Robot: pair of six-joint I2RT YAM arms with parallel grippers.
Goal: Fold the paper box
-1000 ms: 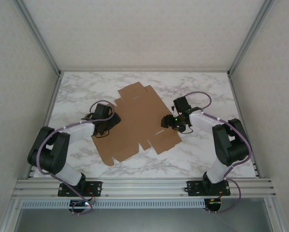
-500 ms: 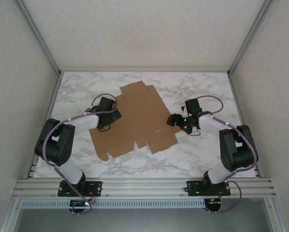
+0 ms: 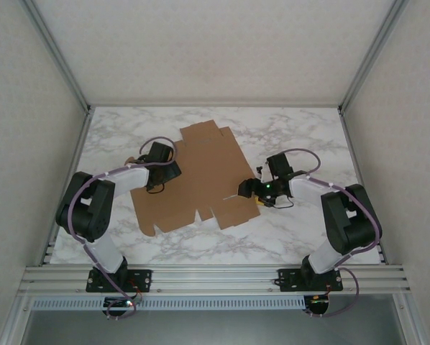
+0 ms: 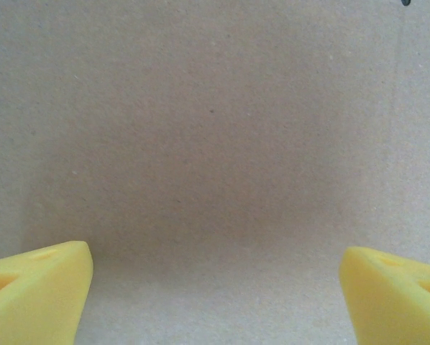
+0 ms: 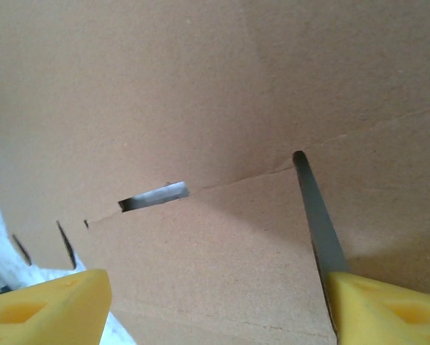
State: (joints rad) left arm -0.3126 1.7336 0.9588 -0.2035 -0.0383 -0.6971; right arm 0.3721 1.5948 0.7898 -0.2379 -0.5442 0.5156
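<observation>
A white-marbled bench [image 3: 301, 129] inside a pale-walled enclosure carries the paper box [image 3: 200, 176], a flat brown die-cut sheet at its centre. The left hand [image 3: 165, 172] sits over the sheet's left edge and the right hand [image 3: 249, 192] at its right edge. Both have yellow fingers [image 4: 35, 287] spread wide, gripping nothing.

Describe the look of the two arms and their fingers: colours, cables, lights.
Both the left arm and the right arm have white links, black joints and a looping purple cable. A green light glows on the right wrist. The fingers are yellow wedges with hollow ends.
</observation>
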